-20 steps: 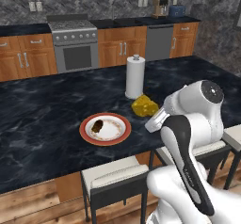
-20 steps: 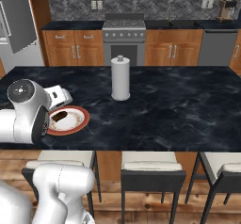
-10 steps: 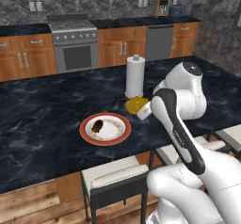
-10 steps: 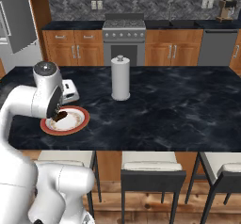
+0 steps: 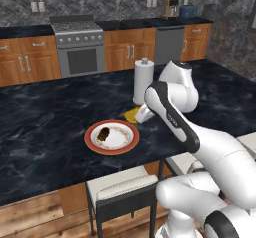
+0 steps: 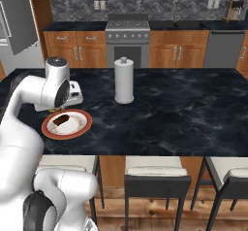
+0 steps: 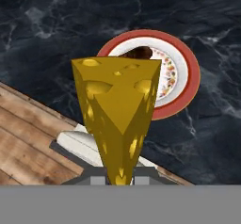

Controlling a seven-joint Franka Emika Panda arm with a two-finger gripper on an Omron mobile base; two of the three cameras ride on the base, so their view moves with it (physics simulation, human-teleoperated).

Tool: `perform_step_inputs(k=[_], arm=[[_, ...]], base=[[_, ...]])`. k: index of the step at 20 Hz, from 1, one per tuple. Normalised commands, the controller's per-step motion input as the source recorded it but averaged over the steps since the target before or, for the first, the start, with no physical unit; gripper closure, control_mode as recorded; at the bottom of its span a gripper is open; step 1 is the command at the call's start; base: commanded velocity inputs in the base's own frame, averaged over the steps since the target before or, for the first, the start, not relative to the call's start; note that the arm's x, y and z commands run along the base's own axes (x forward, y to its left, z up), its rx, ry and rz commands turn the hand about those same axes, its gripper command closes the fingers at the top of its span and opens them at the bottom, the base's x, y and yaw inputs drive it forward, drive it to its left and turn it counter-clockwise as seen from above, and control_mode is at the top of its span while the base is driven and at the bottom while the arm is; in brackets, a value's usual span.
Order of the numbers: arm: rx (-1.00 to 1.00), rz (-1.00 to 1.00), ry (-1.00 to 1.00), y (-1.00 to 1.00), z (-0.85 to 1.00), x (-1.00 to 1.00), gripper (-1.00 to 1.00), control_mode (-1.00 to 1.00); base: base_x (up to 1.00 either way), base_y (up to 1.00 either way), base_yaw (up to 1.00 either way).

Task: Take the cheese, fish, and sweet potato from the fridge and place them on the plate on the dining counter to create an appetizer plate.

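Above the dining counter (image 5: 50,117), near its front edge, I hold the cheese (image 7: 117,110) in my gripper (image 7: 118,177), jaws closed on the narrow end of the wedge so that its broad, holed face fills much of the hand view. From the left base view the cheese (image 5: 131,115) shows as a yellow patch just beside the plate (image 5: 92,143), on the side toward the paper towel roll (image 5: 143,81), which stands upright a little farther back on the counter. I cannot tell from these views whether the wedge hangs clear of the stone or touches it. The plate sits close to the front edge of the counter, above a white-cushioned stool (image 5: 122,188). On the plate lies the sweet potato (image 5: 103,133), a dark reddish-brown lump on the half nearer the left end of the counter; the right base view shows it too, on the white centre of the plate (image 6: 48,128). So I judge one item delivered and the second almost there: the cheese needs to come over the bare white part of the plate, go down and be let go without knocking the sweet potato. No fish lies on the plate, so it is left to fetch from the fridge, part of whose light-grey side (image 6: 19,16) appears at the far left of the right base view.
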Motion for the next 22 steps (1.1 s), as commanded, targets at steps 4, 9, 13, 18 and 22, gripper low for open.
perform_step_inputs(k=[4,9,13,18,22], arm=[[0.00,0.00,0.11,0.20,-0.40,0.49,1.00,-1.00],[0.00,0.00,0.11,0.06,-0.27,0.51,1.00,-1.00],[0.00,0.00,0.08,0.00,-0.24,0.54,1.00,-1.00],[0.00,0.00,0.06,0.00,-0.36,0.60,1.00,-1.00],[0.00,0.00,0.03,0.00,-0.55,0.56,1.00,-1.00]], base=[[0.00,0.00,0.00],[0.00,0.00,0.00],[0.00,0.00,0.00],[0.00,0.00,0.00],[0.00,0.00,0.00]])
